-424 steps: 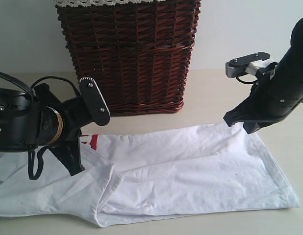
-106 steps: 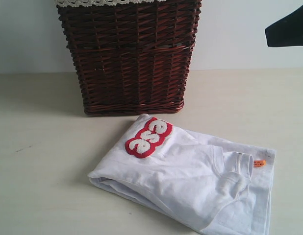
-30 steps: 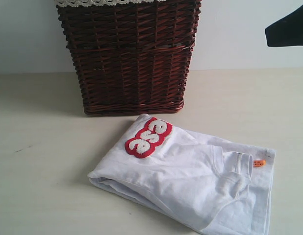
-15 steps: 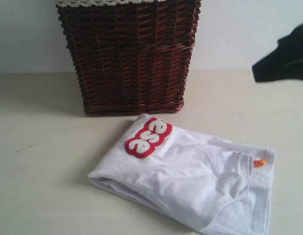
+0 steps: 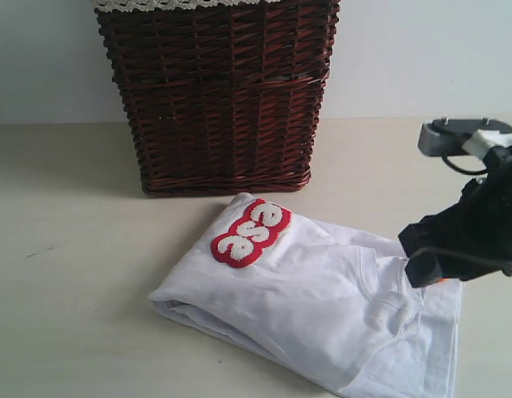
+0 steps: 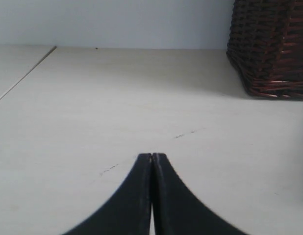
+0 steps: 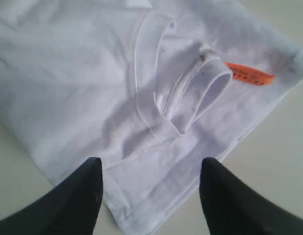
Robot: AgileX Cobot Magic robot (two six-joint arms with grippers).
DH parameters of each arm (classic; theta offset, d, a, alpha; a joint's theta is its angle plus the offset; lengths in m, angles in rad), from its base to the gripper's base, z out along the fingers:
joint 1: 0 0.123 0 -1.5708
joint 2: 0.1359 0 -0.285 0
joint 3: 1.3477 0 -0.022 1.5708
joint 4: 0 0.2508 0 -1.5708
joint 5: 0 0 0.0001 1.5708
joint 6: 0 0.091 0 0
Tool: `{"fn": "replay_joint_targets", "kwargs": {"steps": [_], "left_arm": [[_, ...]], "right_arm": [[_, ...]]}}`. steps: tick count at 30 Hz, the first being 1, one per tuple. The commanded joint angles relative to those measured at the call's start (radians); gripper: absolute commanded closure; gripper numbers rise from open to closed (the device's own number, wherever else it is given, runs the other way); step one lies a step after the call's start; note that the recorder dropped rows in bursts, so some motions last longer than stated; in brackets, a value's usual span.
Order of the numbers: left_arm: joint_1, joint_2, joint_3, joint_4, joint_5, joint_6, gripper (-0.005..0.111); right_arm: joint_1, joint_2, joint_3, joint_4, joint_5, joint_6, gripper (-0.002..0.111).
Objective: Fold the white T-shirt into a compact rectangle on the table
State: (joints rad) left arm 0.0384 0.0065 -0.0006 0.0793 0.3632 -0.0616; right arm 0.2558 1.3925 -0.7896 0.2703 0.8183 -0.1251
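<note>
The white T-shirt [image 5: 297, 307] lies folded into a rough rectangle on the table [image 5: 74, 274], in front of the basket. Its red band with white lettering [image 5: 251, 233] faces up at the far left corner. My right gripper [image 5: 426, 264] hangs over the collar end on the right, covering part of it. In the right wrist view the gripper [image 7: 151, 162] is open. Its fingers straddle the shirt's hem corner below the collar [image 7: 190, 93] and orange tag [image 7: 249, 73], holding nothing. My left gripper [image 6: 152, 155] is shut and empty over bare table [image 6: 141, 98].
A tall dark wicker basket [image 5: 219, 91] with a lace-trimmed rim stands just behind the shirt; its lower corner shows in the left wrist view [image 6: 274, 44]. Bare tabletop extends left of the shirt. A pale wall stands behind the table.
My right arm has come down from the upper right to the shirt's collar end, and its jaws have opened. The shirt has not moved.
</note>
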Motion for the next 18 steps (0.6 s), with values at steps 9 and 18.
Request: {"fn": "replay_joint_targets", "kwargs": {"steps": [9,18], "left_arm": [[-0.001,-0.007,0.001,-0.009,-0.007,0.002,0.107],[-0.001,-0.007,0.001,-0.009,-0.007,0.002,0.107]], "right_arm": [[0.0,0.225,0.084,0.113,-0.196,-0.028,0.049],[0.0,0.343,0.084,0.249,-0.313,-0.193,0.05]]}}
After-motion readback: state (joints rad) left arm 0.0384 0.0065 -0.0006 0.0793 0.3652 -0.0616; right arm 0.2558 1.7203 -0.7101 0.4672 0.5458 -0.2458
